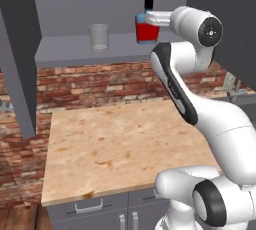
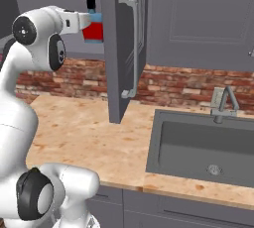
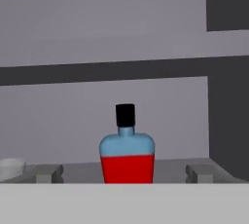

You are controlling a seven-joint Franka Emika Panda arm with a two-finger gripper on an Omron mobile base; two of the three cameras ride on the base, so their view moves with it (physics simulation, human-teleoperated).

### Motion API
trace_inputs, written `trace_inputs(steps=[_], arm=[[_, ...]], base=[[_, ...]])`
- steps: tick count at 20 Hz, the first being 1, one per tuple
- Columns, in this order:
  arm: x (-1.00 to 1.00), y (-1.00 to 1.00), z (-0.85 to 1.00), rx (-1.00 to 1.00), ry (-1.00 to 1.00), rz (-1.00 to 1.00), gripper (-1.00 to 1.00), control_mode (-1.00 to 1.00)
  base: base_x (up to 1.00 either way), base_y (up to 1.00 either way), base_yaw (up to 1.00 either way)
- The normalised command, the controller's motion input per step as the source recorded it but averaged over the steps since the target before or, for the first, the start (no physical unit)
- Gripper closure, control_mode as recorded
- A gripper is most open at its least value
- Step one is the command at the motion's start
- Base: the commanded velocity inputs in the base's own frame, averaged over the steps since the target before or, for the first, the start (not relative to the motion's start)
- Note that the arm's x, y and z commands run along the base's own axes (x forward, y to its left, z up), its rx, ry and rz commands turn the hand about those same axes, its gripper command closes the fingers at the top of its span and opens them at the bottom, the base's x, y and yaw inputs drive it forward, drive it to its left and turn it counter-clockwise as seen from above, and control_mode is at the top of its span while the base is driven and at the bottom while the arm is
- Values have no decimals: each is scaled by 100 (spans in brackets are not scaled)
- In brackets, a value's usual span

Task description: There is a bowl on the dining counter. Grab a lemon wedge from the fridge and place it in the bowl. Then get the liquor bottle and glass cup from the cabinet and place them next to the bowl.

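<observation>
My pincer [image 3: 126, 173] stands released before the liquor bottle [image 3: 127, 157]; rigid, likely slippery glass—grasp its flat red body.

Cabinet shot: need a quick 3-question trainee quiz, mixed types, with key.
1. True or false: the liquor bottle stands upright on the cabinet shelf.
2. The gripper is: A) open, bottle between its fingers B) shut on the glass cup C) shut, holding nothing
3. Fill in: in the left base view, the cup stands to the ___ of the bottle.

Key: 1 true; 2 A; 3 left
</observation>
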Motion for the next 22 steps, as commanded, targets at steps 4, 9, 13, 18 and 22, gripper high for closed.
trace_inputs(steps=[4,9,13,18,22], arm=[[54,0,3,0,3,2,-100,-100],[46,-1,2,0,0,1,-100,-100],[46,-2,17,0,1,0,-100,-100],[45,0,15,0,3,0,-100,-100],[43,0,3,0,2,0,-100,-100]], base=[[0,0,0],[0,0,0],[0,0,0],[0,0,0],[0,0,0]])
